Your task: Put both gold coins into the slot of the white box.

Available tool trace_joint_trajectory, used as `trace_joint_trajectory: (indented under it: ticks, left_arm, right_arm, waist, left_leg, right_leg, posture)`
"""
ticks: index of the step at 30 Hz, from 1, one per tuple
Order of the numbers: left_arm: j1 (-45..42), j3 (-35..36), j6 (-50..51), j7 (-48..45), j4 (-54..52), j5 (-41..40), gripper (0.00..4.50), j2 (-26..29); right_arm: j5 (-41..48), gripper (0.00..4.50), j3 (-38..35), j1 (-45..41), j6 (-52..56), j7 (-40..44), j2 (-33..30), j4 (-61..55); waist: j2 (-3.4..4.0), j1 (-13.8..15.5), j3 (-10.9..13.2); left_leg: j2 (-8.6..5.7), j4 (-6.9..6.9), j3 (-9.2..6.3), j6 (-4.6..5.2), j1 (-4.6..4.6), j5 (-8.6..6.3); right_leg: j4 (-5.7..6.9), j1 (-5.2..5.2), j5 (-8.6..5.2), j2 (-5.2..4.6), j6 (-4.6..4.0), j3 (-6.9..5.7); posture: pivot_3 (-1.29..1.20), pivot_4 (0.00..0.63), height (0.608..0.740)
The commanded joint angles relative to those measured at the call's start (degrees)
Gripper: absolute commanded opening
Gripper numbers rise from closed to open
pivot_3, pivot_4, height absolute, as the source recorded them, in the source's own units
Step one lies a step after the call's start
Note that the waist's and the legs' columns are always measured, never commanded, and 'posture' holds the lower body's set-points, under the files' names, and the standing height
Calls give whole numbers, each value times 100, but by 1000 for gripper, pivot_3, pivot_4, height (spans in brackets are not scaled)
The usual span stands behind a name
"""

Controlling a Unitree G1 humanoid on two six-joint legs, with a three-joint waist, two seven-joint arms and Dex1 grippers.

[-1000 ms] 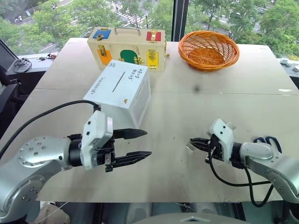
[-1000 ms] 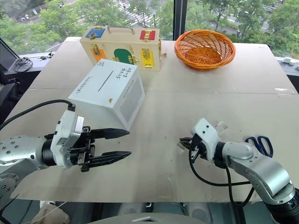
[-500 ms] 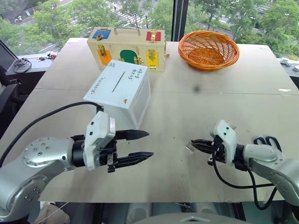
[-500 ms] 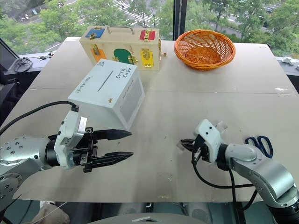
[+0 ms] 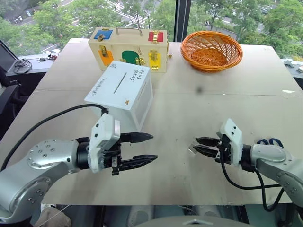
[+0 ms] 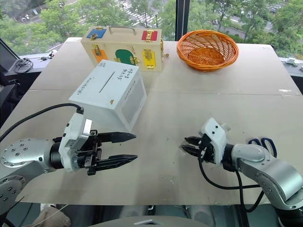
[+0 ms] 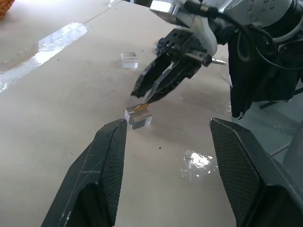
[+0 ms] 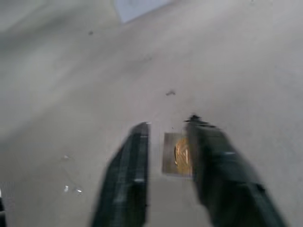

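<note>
I am at the pick-up step for the first gold coin (image 8: 182, 154). My right gripper (image 5: 202, 145), in the lower right of the left eye view, has its two black fingers parted and empty, their tips at a small clear plastic square (image 7: 138, 117) on the pale table (image 5: 227, 94). In the right wrist view the coin shows as a gold disc on that square, close against one of my fingers (image 8: 215, 156). In the left wrist view a sliver of gold sits on top of the square, just under my right fingertips. I cannot pick out a second coin; a second clear square (image 7: 129, 56) lies farther off on the table.

My left gripper (image 5: 146, 148), in the lower left, hovers above the table with its fingers spread wide, holding nothing. The white box (image 5: 122, 91) stands in the upper left of centre, just beyond it, with the dark slot (image 5: 121, 79) on its tilted top face. Neither coin is in the box yet.

Next, I judge, the right fingers must settle on either side of the thin coin and pinch its edges without sliding it off the square.

A second ago my right fingers were pressed together at this same spot; they have since parted. The left gripper has kept its wide gap but moved slightly to the right.
</note>
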Motion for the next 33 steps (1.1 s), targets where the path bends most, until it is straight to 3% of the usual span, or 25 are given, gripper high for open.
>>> trace_joint_trajectory:
  ticks: [1, 5, 7, 16, 32, 33]
  left_arm:
    - [107, 228, 32, 166, -428, -343, 2827, 72]
    - [236, 391, 71, 375, -687, -611, 2827, 138]
    - [326, 513, 89, 475, -816, -769, 2827, 182]
    - [757, 876, 79, 958, -1253, -1229, 2827, 405]
    - [211, 70, -327, 27, 218, 119, 2827, 341]
    - [235, 67, -365, -35, 250, 174, 2827, 316]
  right_arm:
    - [31, 2156, -38, -46, 24, -38, -55, -211]
    - [-43, 2156, 47, -42, 0, -71, -28, -159]
    - [-128, 1662, 101, -43, -37, -87, -36, -135]
    - [-556, 1662, 389, -1, -203, -45, -100, -91]
    - [-913, 1662, 586, 72, -340, 7, 26, 143]
    - [-933, 1117, 592, 71, -351, 14, 35, 169]
  waist:
    - [0, -1, 0]
    - [0, -1, 0]
    - [0, 1, 0]
    - [1, 2, 0]
    - [2, -2, 1]
    - [3, -1, 1]
  left_leg:
    - [1, 0, 0, 0, 0, 0]
    - [3, 0, -2, 0, 1, 0]
    - [2, 0, -2, 0, 2, 0]
    - [1, 0, -1, 0, 2, 0]
    - [-3, -1, 7, -1, 1, 0]
    - [-2, -1, 7, -1, 1, 0]
  right_leg:
    - [0, 0, 0, -1, 1, 0]
    - [0, 0, 0, -2, 0, 2]
    - [0, 0, -1, -1, 1, 2]
    - [0, 0, -1, -2, 1, 3]
    - [-2, -1, -1, 3, 0, 1]
    - [-2, -1, -1, 3, 0, 1]
  posture:
    - [0, 150, 740]
    - [0, 150, 740]
    - [0, 150, 740]
    - [0, 150, 740]
    - [0, 150, 740]
    - [0, 150, 740]
